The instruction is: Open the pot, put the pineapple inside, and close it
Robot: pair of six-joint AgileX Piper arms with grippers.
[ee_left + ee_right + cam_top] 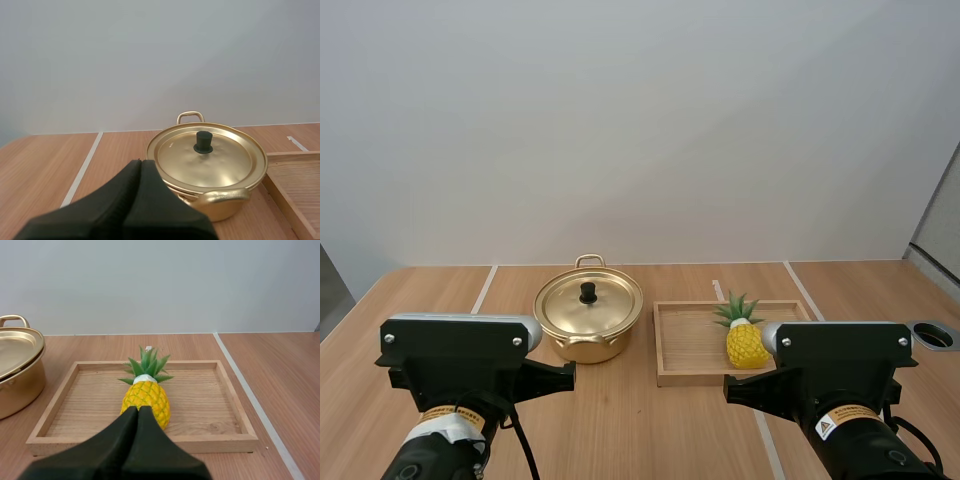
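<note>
Left pincer: fingers pressed together, nothing held. Just ahead of it, the pot, lid seated, black knob at centre. The lid is judged thin, light and slippery, so it is best taken by the knob.

Right pincer: closed, empty. Just ahead of the tips, the pineapple is found in the tray, crown on the far side. It is judged light, stiff and bumpy, best gripped across the yellow body, not the leaves.

All is carried by the table.
</note>
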